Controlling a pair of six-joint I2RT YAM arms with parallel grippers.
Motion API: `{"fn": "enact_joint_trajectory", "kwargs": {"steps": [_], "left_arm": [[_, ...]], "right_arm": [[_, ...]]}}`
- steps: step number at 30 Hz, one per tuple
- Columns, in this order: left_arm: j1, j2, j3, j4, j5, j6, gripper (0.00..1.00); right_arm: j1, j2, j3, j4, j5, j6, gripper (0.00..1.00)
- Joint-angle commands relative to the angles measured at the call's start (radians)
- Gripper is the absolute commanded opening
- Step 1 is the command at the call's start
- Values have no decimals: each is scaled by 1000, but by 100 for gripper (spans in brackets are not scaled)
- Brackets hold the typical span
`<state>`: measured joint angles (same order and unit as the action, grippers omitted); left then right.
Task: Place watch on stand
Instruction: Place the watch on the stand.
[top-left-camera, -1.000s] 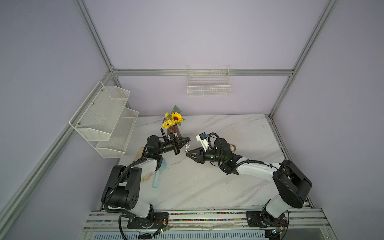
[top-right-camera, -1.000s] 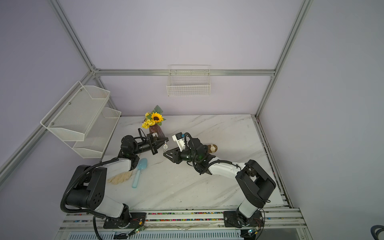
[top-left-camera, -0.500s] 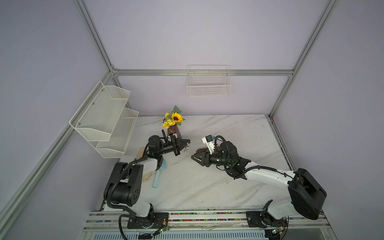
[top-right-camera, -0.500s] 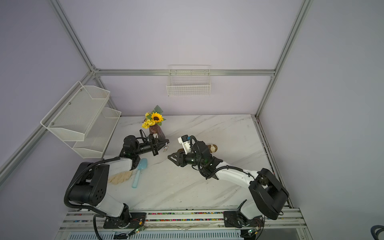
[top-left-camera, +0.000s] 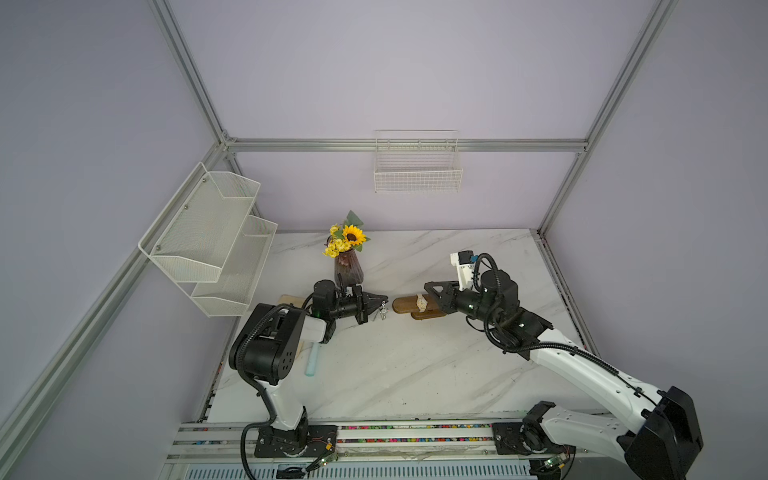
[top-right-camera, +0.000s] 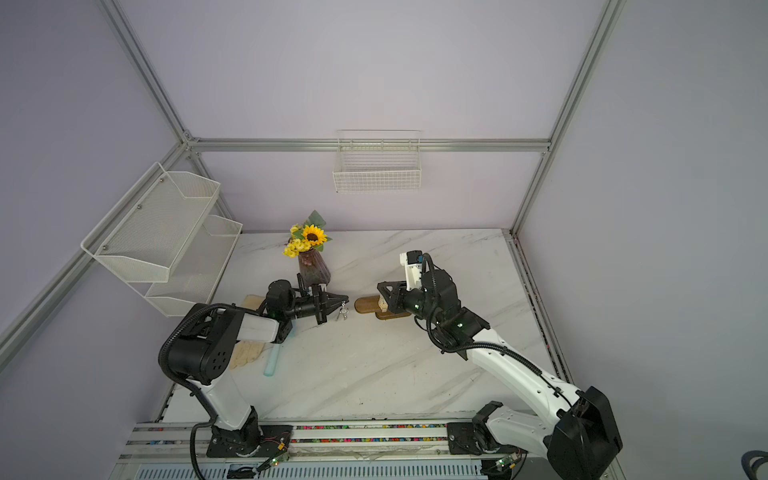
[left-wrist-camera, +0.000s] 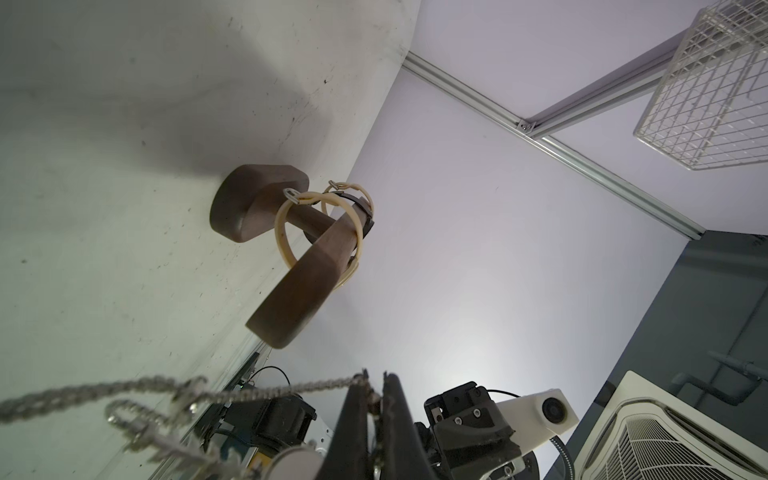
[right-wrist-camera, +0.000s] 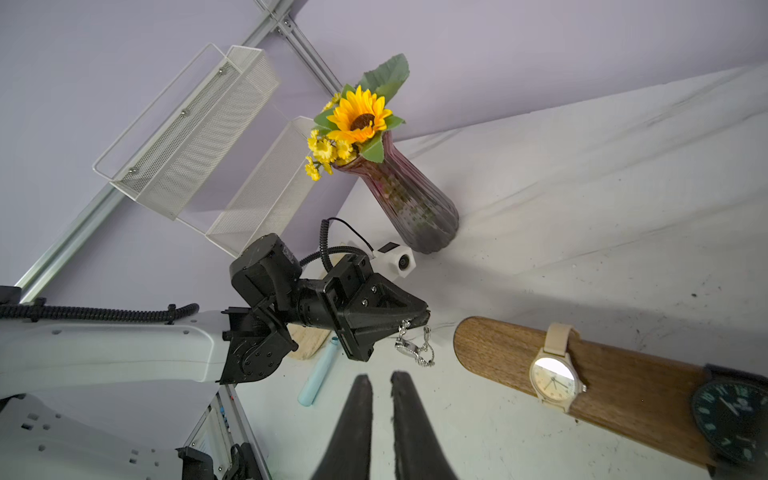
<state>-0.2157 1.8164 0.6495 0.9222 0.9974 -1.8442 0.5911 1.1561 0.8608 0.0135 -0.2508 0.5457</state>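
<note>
A silver chain-link watch (right-wrist-camera: 415, 349) dangles above the table from my left gripper (left-wrist-camera: 375, 376), which is shut on its bracelet; both top views show the watch (top-left-camera: 383, 309) hanging a short way left of the stand. The dark brown wooden stand (top-left-camera: 405, 304) carries a beige-strapped watch (right-wrist-camera: 555, 376) and a dark-faced watch (right-wrist-camera: 731, 411) on its bar. My right gripper (right-wrist-camera: 380, 376) hovers over the stand's right part, pointing at the left gripper. Its fingers are nearly together, with a slim gap and nothing in it.
A purple vase of sunflowers (top-left-camera: 348, 266) stands just behind the left gripper. A light blue tool (top-left-camera: 312, 361), a pale wooden board (top-left-camera: 291, 300) and a beige cloth (top-right-camera: 249, 353) lie by the left arm. White mesh shelves (top-left-camera: 212, 237) hang on the left wall, a wire basket (top-left-camera: 417, 166) on the back.
My right arm has drawn back to the right, away from the left gripper, uncovering the stand, and its jaws have narrowed. The left gripper has kept its hold and moved down toward the table.
</note>
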Motion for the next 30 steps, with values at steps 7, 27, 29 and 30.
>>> {"fn": "enact_joint_trajectory", "kwargs": {"steps": [7,27,29,30], "left_arm": [[-23,139,80,280,-58,-120,0],[-90,133,143,304,-82,-189,0],[-90,117,130,301,-84,-188,0],[-90,109,124,294,-85,-184,0]], "right_arm": [[-169,74,56,-167,-8,-35,14],[-366,227,51,-192,91,-51,12],[-370,236,60,-187,98,-51,12],[-371,238,65,-188,105,-53,12]]}}
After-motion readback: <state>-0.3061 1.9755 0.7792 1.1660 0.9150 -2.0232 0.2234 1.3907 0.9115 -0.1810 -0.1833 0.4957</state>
